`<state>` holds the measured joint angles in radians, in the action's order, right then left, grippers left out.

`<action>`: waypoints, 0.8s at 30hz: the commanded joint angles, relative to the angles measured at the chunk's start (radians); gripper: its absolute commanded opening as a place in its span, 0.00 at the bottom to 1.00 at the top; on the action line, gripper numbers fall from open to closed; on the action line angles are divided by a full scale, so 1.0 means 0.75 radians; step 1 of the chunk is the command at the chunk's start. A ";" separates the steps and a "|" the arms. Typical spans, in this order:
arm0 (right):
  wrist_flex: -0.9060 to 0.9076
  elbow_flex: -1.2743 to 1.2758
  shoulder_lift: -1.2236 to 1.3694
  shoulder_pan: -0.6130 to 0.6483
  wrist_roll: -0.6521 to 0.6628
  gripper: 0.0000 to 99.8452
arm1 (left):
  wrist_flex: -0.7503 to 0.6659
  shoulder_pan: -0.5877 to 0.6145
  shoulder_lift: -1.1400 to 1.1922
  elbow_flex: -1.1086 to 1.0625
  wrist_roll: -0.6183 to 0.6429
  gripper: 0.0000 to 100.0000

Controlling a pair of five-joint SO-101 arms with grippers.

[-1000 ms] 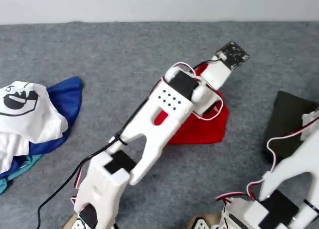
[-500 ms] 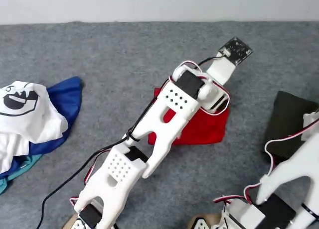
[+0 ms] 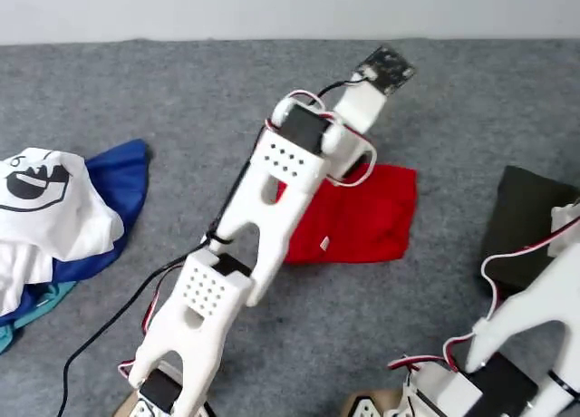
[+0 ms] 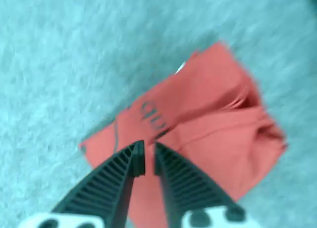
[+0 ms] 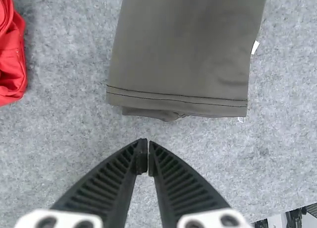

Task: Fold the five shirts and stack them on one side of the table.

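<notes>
A folded red shirt [image 3: 358,219] lies flat near the middle of the grey table [image 3: 181,100]. My left gripper [image 4: 147,157] hovers over the red shirt [image 4: 198,119], its fingers almost touching and holding nothing. A folded dark olive shirt [image 3: 523,225] sits at the right edge. My right gripper [image 5: 148,157] is shut and empty just in front of the olive shirt's [image 5: 185,49] hemmed edge. On the left lies a crumpled heap: a white printed shirt [image 3: 50,204] on a blue shirt [image 3: 113,195], with a teal shirt [image 3: 32,304] under them.
The left arm [image 3: 272,208] stretches diagonally over the table's centre and covers part of the red shirt. The right arm [image 3: 535,313] stands at the lower right. A pale wall [image 3: 290,9] borders the table's far edge. Bare grey felt shows between the heap and the red shirt.
The left arm has shifted a little to the left over the red shirt. More of the shirt now shows, lying flat. The right arm has barely moved.
</notes>
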<state>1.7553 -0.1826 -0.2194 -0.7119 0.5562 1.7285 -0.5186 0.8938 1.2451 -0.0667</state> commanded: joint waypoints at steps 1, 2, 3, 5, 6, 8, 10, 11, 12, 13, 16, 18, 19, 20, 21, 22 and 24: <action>0.054 0.006 -0.044 -0.005 0.008 0.01 | 0.031 0.031 0.014 -0.081 -0.047 0.01; 0.054 0.020 -0.044 -0.005 0.008 0.01 | 0.031 0.033 0.037 -0.097 -0.051 0.01; 0.054 0.037 -0.044 -0.005 0.006 0.01 | 0.031 0.031 0.061 -0.099 -0.063 0.01; 0.054 0.068 -0.044 -0.005 0.006 0.01 | 0.031 0.029 0.110 -0.097 -0.080 0.01; 0.054 0.080 -0.046 -0.007 0.006 0.01 | 0.031 0.027 0.135 -0.097 -0.082 0.01; 0.054 0.086 -0.046 -0.011 0.006 0.01 | 0.031 0.025 0.182 -0.097 -0.082 0.01; 0.054 0.080 -0.052 -0.011 0.010 0.01 | 0.031 0.018 0.227 -0.097 -0.082 0.01; 0.052 0.080 -0.066 -0.011 0.012 0.01 | 0.033 0.010 0.241 -0.097 -0.082 0.01; 0.052 0.080 -0.083 -0.009 0.012 0.01 | 0.035 -0.002 0.254 -0.097 -0.082 0.01; 0.052 0.082 -0.099 -0.007 0.014 0.01 | 0.035 -0.018 0.256 -0.097 -0.082 0.01; 0.052 0.084 -0.136 -0.005 0.014 0.01 | 0.035 -0.086 0.256 -0.097 -0.078 0.01; 0.052 0.084 -0.148 -0.009 0.014 0.01 | 0.037 -0.151 0.256 -0.097 -0.076 0.01; 0.052 0.084 -0.152 -0.009 0.014 0.01 | 0.037 -0.184 0.256 -0.097 -0.074 0.01; 0.052 0.084 -0.152 -0.009 0.014 0.01 | 0.037 -0.219 0.245 -0.103 -0.074 0.01; 0.052 0.084 -0.154 -0.011 0.014 0.01 | 0.037 -0.250 0.227 -0.107 -0.074 0.01; 0.052 0.084 -0.154 -0.011 0.014 0.01 | 0.037 -0.276 0.205 -0.114 -0.074 0.01; 0.052 0.084 -0.154 -0.011 0.014 0.01 | 0.037 -0.321 0.139 -0.130 -0.074 0.01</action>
<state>1.7553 -0.1120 -0.3023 -0.7119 0.5577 1.7269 -0.7043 1.0994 1.1485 -0.1189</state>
